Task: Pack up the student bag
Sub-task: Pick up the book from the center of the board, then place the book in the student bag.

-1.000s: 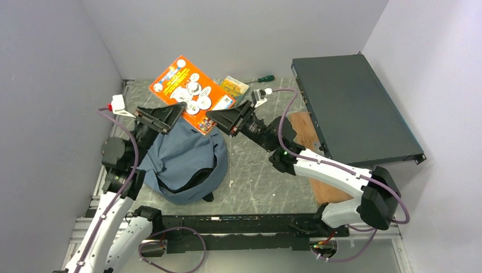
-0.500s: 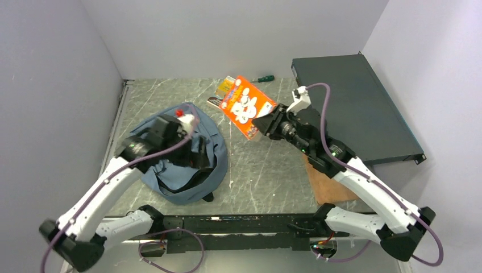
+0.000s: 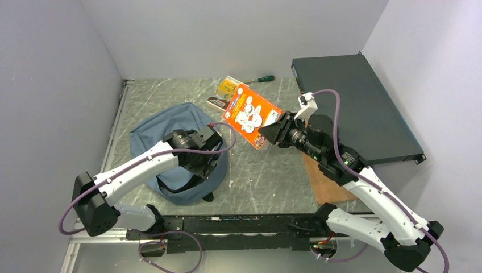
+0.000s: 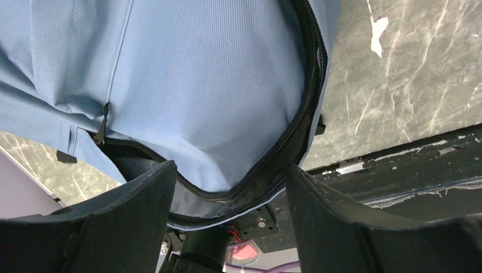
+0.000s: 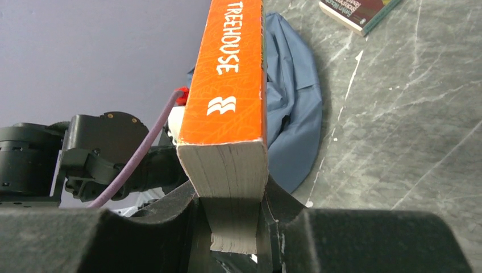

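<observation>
The grey-blue student bag [image 3: 165, 128] lies flat on the left half of the table, its black-lined zip opening toward the near edge. My left gripper [image 3: 207, 162] hovers low over that opening. In the left wrist view the gripper [image 4: 230, 190] is open, with the bag's [image 4: 216, 85] zippered rim between the spread fingers [image 4: 131, 216] and apart from them. My right gripper [image 3: 268, 134] is shut on the lower corner of a thick orange book [image 3: 249, 112], held tilted in the air right of the bag. In the right wrist view the gripper [image 5: 233, 219] clamps the book's [image 5: 230, 85] page block.
A flat dark grey metal box [image 3: 352, 108] fills the back right, with a wooden board [image 3: 324, 182] in front of it. A maroon and yellow book [image 3: 228, 85] and a green-handled screwdriver [image 3: 262, 79] lie at the back. Walls close in on three sides.
The left gripper let go of the orange book, opened, and swung down to the bag's near opening. The right gripper carried the book to the right, away from above the bag.
</observation>
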